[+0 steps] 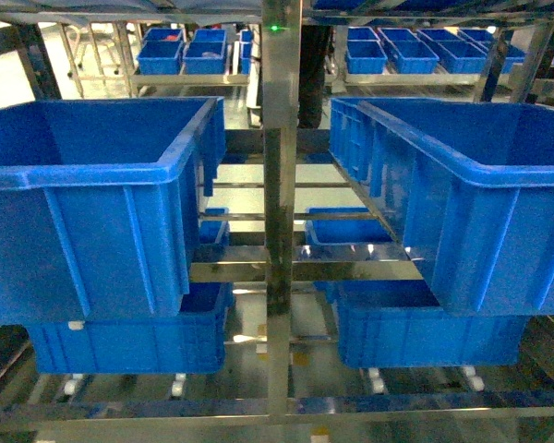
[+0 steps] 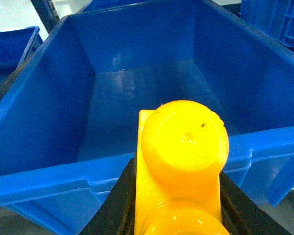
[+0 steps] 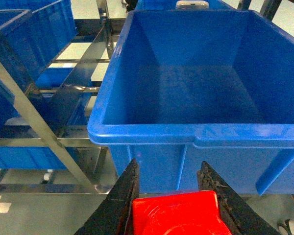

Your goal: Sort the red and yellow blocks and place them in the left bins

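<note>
Flanking steel upright (image 1: 281, 212), blue bins (image 1: 92, 203)

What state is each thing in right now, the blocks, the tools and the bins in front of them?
Yellow block: clamped in the left tool, outside the bin, at its near rim.
Red block: clamped in the right tool, short of the bin.
Left tool: shut on the yellow block.
Right tool: shut on the red block.
Left bin: empty.
Right bin: empty.
</note>
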`<state>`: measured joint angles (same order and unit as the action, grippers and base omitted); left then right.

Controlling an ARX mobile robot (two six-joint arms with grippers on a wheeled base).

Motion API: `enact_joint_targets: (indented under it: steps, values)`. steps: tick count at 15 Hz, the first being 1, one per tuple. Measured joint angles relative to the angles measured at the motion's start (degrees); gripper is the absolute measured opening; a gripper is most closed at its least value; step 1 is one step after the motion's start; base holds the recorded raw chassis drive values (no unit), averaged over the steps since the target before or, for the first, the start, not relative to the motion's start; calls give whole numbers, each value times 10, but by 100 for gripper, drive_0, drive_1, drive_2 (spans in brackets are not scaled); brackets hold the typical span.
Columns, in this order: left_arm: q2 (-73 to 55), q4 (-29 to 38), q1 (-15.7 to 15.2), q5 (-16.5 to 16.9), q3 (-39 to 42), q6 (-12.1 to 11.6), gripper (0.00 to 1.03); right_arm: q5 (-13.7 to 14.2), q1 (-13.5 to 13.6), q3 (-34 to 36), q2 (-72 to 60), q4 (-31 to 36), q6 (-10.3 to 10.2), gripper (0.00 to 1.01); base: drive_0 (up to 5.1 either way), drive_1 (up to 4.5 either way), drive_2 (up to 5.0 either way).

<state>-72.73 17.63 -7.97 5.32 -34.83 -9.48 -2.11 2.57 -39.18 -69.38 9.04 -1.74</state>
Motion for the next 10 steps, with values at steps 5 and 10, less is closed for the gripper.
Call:
enact_joint_targets:
  steps: [5,10]
  values:
    - [0,0,-1,-2,0,0,28,0,0,-1,0,1,0,29,-36,-36,-36]
    - [0,0,2,1,0,0,28,2,0,-1,-3,-1,0,29,-21,-21,-21]
